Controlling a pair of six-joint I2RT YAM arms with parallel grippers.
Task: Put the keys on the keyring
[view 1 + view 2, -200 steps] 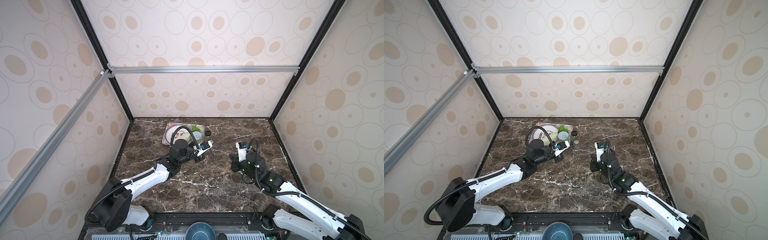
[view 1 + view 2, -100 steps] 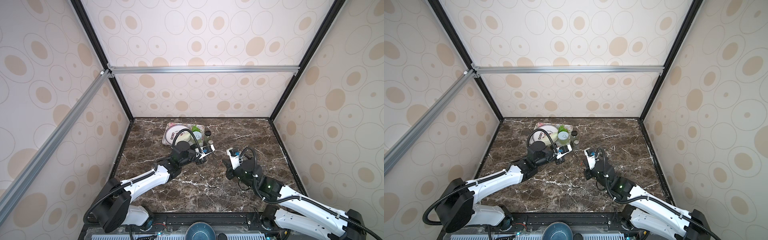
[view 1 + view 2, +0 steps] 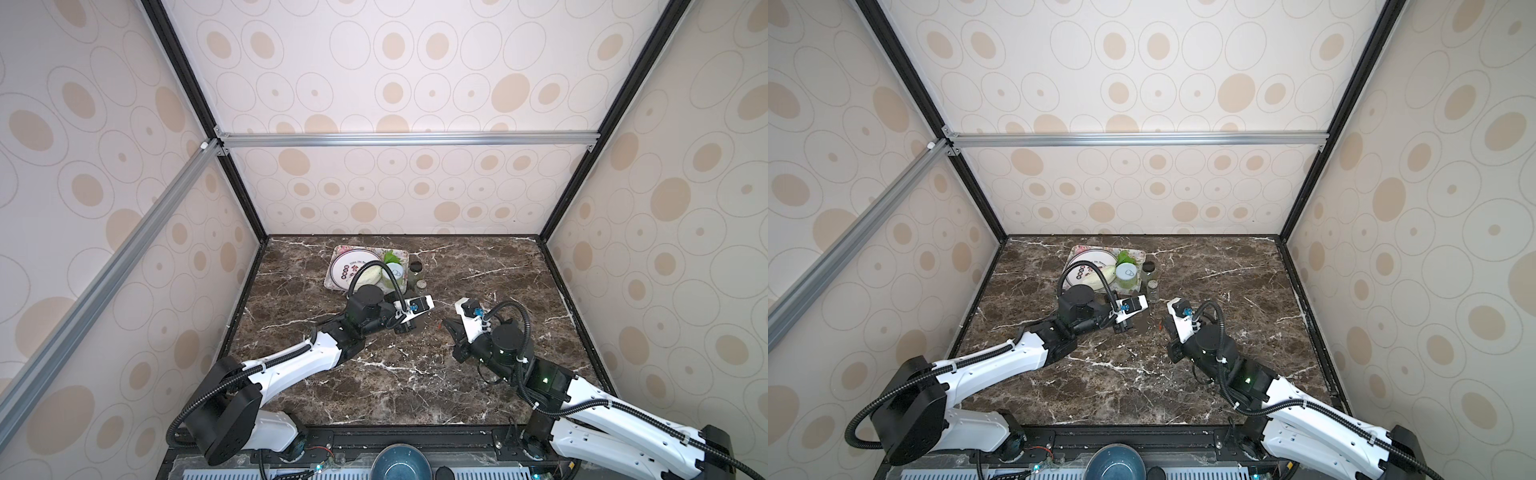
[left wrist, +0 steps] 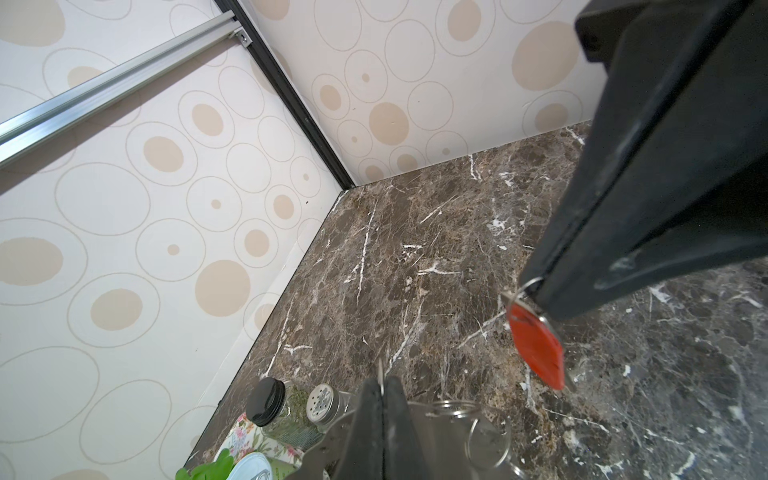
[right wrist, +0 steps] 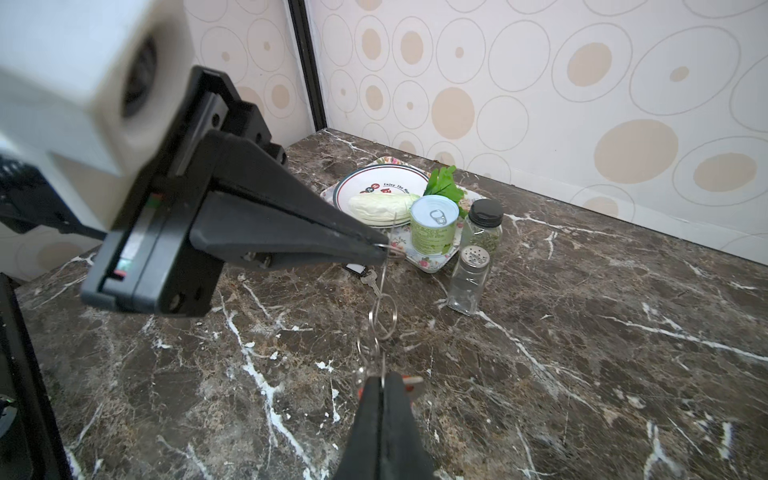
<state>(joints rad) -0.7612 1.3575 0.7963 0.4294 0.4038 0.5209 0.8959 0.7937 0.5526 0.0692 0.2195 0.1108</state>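
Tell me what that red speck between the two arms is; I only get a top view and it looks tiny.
Observer: A key with a red head, hanging from the right arm's shut jaws; the left wrist view shows it plainly.
Visitor: What does the other arm hold?
Observer: The left arm's jaws are shut on the keyring, thin wire rings dangling in a chain, seen from the right wrist.
Visitor: Any other key?
Observer: A silver key with a black head shows near those jaws' tip; hanging or lying, I can't tell.
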